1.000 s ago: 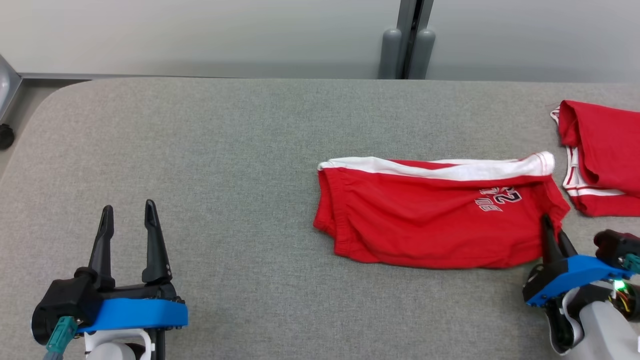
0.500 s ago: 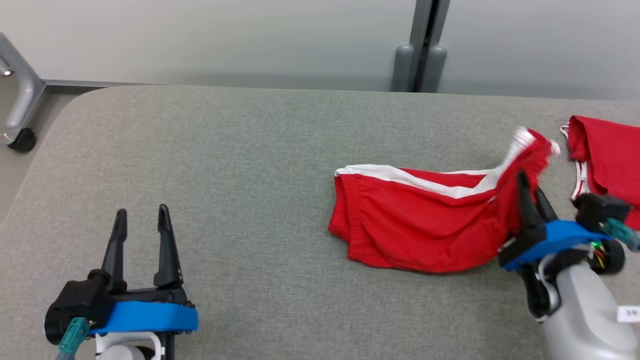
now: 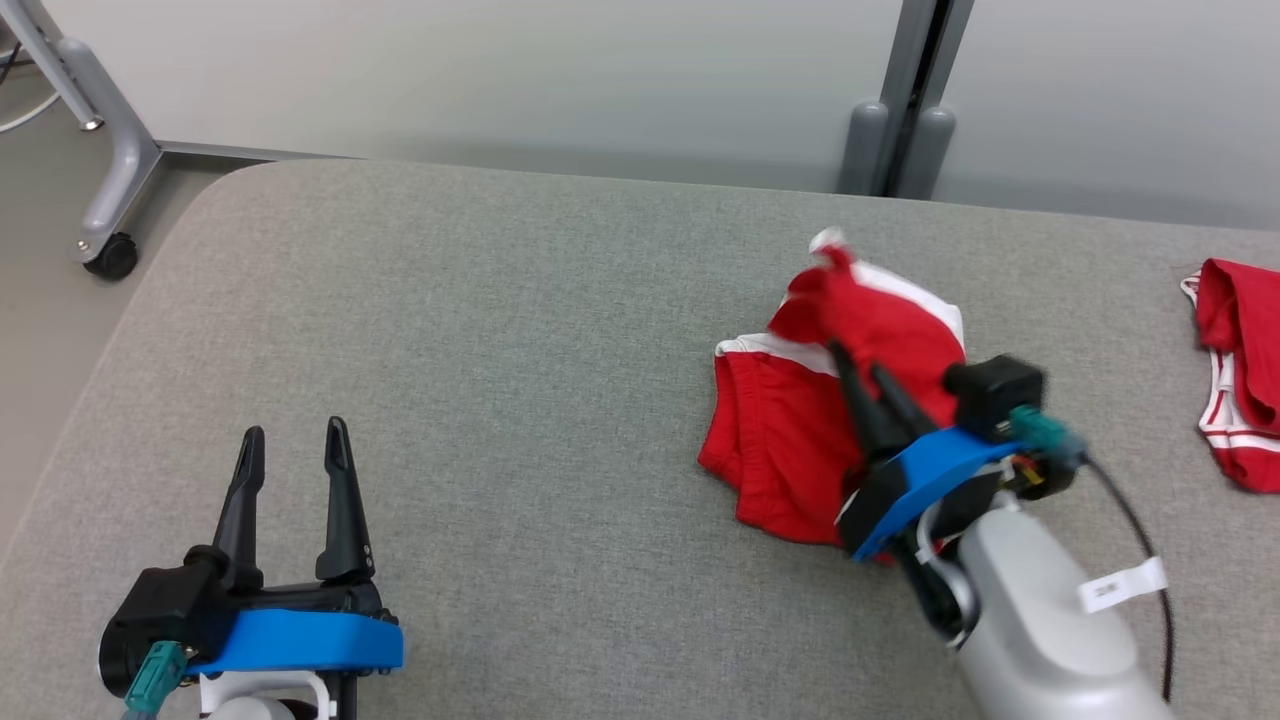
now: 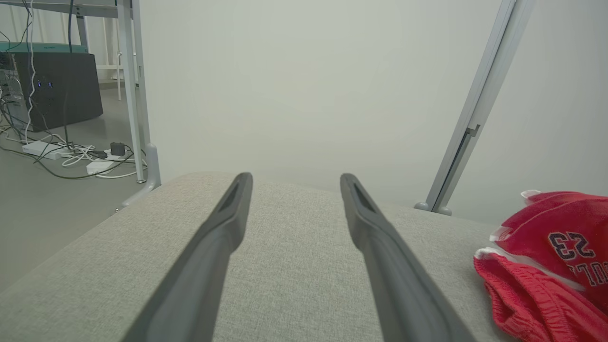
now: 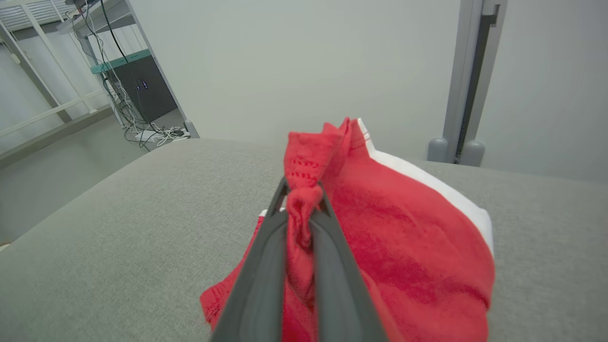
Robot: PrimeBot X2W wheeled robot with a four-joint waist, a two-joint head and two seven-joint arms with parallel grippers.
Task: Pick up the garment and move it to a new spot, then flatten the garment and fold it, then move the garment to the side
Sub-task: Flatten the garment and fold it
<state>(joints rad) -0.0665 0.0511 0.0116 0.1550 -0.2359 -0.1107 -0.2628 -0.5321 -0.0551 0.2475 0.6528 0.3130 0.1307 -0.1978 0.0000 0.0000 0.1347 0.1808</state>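
While right fingers (image 5: 332, 275) pinch garment (image 5: 403, 266), arm (image 3: 1030, 620) hides its near edge.

A pair of red shorts (image 3: 780, 440) with a white band along one edge and the number 23 printed near one end. It sits right of centre on a grey fabric table (image 3: 500, 350). One end lies rumpled on the surface. The other end is bunched, pinched between the closed fingers of the right gripper (image 3: 856, 360), and raised so that it drapes back over the lying part.
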